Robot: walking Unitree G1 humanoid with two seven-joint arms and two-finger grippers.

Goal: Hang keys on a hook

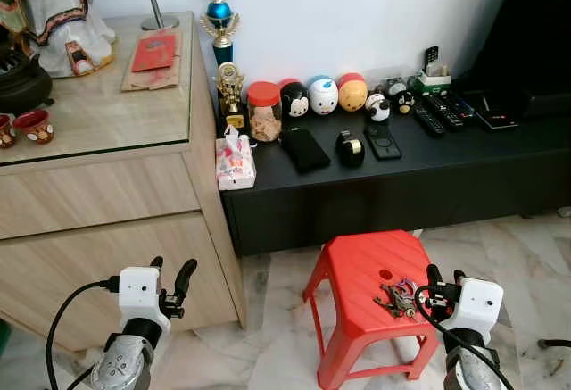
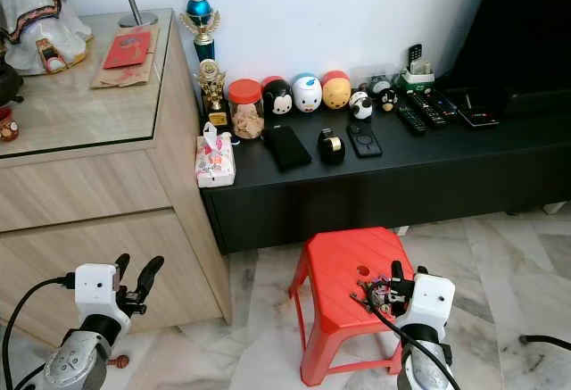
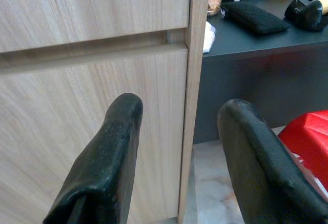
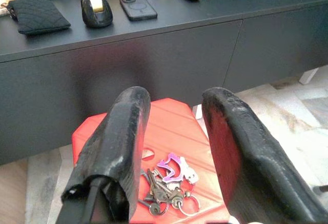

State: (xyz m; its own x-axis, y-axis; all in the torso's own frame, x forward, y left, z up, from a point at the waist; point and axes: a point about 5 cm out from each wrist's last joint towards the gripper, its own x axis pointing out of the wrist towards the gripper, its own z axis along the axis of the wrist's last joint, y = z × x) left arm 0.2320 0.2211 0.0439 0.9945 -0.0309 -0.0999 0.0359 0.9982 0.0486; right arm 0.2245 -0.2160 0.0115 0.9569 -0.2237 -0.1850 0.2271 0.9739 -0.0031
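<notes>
On the red stool (image 1: 366, 274) before the black cabinet (image 1: 401, 176) I see the keys (image 4: 166, 185) lying loose. My right gripper (image 4: 174, 147) hovers just over them, fingers spread wide. My left gripper (image 3: 179, 147), also spread, faces the wooden drawers (image 3: 92, 106).

A red plastic stool (image 1: 361, 274) stands on the marble floor (image 1: 526, 256) and carries a bunch of keys (image 1: 397, 299) near its right edge. Behind it, a low black cabinet (image 1: 401, 176) bears a black pouch (image 1: 305, 149), a tape dispenser (image 1: 350, 147), a phone (image 1: 383, 141) and remote controls (image 1: 442, 112). A tissue pack (image 1: 235, 161) lies at its left end.
</notes>
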